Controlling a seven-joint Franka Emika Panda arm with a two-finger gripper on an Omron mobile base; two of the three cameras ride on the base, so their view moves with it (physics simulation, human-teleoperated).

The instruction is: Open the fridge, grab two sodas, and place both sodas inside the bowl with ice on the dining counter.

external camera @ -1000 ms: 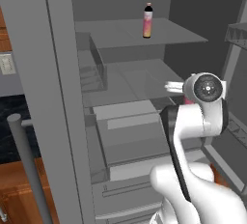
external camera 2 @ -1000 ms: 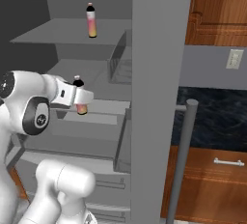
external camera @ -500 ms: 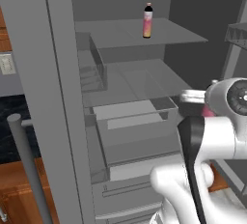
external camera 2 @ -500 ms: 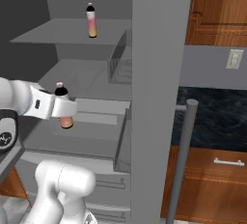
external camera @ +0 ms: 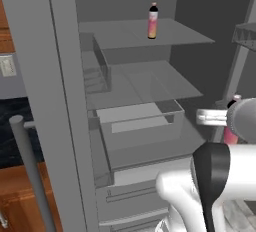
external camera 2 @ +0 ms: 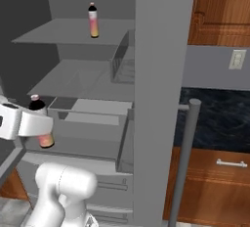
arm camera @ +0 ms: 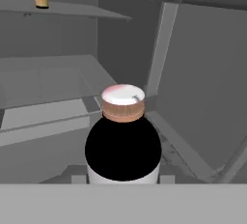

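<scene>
The fingers (external camera 2: 41, 125) are clenched on one slim soda bottle (external camera 2: 43, 135) at its body, out in front of the open fridge (external camera 2: 156, 74), while the second soda (external camera: 152, 22) stands upright on the top shelf (external camera: 175, 33); both look light, rigid and smooth, best held mid-body.

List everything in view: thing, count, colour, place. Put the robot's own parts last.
Fridge: one, grey, doors open, filling the middle of both base views.
Shelves: two, grey, inside the fridge, one above the other.
Drawers: several, grey, under the lower shelf.
Sodas: two, pink with black necks; one upright on the top shelf, one held outside the fridge front.
Door handles: two, grey, vertical, one on each open door.
Cabinets: reddish-brown wood, beside the fridge.
Wall outlets: two, pale, above the black counter.
Gripper: one, white, jaws shut on the held soda.
Arm: one, white with dark joints, in the foreground.
</scene>
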